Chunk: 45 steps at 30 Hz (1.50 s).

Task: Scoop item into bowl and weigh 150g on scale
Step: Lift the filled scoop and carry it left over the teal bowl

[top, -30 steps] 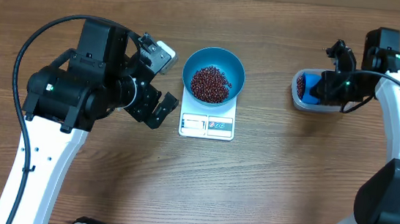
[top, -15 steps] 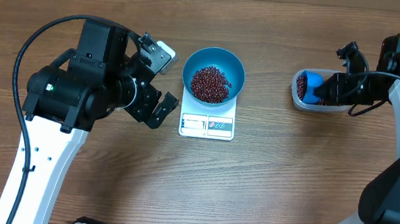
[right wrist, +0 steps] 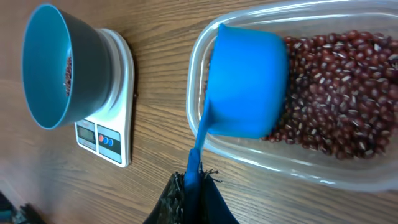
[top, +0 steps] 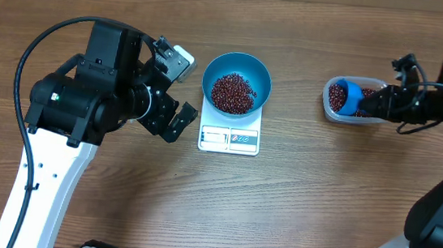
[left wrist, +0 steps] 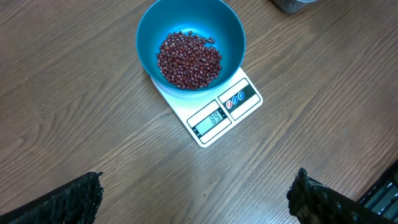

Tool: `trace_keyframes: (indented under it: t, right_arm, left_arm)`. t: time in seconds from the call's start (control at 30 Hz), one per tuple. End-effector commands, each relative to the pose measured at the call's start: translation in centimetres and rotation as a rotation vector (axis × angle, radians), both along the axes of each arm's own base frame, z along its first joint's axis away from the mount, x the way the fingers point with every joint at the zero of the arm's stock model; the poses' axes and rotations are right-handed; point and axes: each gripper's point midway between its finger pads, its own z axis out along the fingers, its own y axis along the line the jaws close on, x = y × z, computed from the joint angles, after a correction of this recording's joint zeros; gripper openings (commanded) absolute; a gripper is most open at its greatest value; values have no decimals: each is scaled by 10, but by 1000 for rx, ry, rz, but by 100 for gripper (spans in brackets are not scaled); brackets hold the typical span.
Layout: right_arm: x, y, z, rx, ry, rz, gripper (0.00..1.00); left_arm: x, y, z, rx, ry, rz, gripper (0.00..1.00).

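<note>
1. Overhead view: the red-brown beans (top: 233,93) lie as a loose heap in the bottom of the blue bowl (top: 247,65), which stands on the white scale (top: 229,139) near the middle of the wooden table (top: 294,212).
2. From the left wrist camera, the scale's display, on the front edge beside the blue-marked buttons, reads what looks like 84.
3. Well to the right of the scale sits a clear plastic tub (right wrist: 261,155) with more beans in it.
4. A small blue scoop (right wrist: 249,81) is in the tub at the end nearer the scale, its cup against the beans and its outer side turned to the right wrist camera.
5. The scoop's thin handle runs out over the tub's rim into the right gripper (right wrist: 193,193), whose fingers are pinched tight on it.
6. The left gripper (top: 180,89) hangs just left of the bowl and scale with its fingers spread as wide as they go, gripping nothing and touching neither.
</note>
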Motion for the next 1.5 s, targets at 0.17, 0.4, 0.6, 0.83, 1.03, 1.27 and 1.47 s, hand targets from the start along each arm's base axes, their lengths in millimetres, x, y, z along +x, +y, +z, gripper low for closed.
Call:
trace_keyframes:
  t: [0.17,0.4,0.6,0.83,1.03,1.27,1.47]
  right_arm:
    - [0,9,8,91,-31,16,4]
    - [-1,-6,8,100,-30,-29,4]
    - [-5,-29,8,101,-30,-91,4]
    - [-11,-49,11,185,-57,-161,4]
    - [-11,-41,23,288,-121,-143,4]
    - [-5,-19,67,510,-262,-90,4]
    - [-10,23,100,534,-282,42,4]
  left_arm:
    - [0,-3,7,-11,-24,-22,100]
    - [0,-3,7,-11,-24,-22,99]
    - [0,-3,7,-11,-24,-22,100]
    - [0,-3,7,-11,-24,-22,100]
    - [0,-3,7,-11,-24,-22,100]
    - [0,-3,7,-11,-24,-22,100]
    - [0,-3,7,-11,-24,-22,100]
